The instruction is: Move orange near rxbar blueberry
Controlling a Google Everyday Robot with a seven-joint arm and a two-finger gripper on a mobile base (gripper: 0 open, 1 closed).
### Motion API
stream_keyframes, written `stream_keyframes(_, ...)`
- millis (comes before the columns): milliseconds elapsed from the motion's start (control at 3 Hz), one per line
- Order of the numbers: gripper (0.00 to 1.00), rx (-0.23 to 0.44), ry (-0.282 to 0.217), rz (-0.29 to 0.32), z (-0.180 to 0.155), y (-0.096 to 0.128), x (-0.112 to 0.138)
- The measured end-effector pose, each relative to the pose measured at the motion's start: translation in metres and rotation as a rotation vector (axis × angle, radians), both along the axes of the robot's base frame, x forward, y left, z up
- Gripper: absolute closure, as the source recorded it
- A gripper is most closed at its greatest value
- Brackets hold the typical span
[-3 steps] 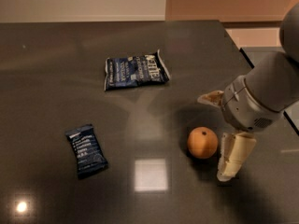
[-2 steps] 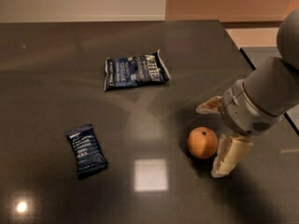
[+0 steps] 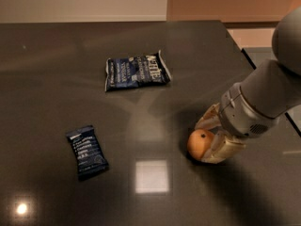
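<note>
The orange (image 3: 198,143), round with a dark stem dot, rests on the dark table (image 3: 56,79) at the right of centre. My gripper (image 3: 210,136) reaches in from the right, with its pale fingers (image 3: 224,149) closed against both sides of the orange. The rxbar blueberry (image 3: 86,152), a narrow dark navy wrapper with pale text lines, lies flat at the front left, well apart from the orange and the gripper.
A wider blue-and-white crinkled chip bag (image 3: 136,71) lies at the middle back of the table. The table's right edge (image 3: 244,55) runs close behind the arm. A bright light reflection (image 3: 152,176) shows on the tabletop in front of the orange.
The gripper has moved left and lower onto the orange, and its fingers have drawn together around it. The orange, bar and bag have stayed in place.
</note>
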State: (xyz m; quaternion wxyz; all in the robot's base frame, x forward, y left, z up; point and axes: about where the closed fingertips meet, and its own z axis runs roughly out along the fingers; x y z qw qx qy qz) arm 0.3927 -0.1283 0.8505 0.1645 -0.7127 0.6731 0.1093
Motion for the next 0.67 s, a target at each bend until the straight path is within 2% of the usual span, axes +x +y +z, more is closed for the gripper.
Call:
stream_keyframes(333,0.87,0.006,0.022,-0.002,0.013,0.015,0.006)
stream_keyframes(667,1.0,0.03,0.023,0.014,0.033,0.043,0.016)
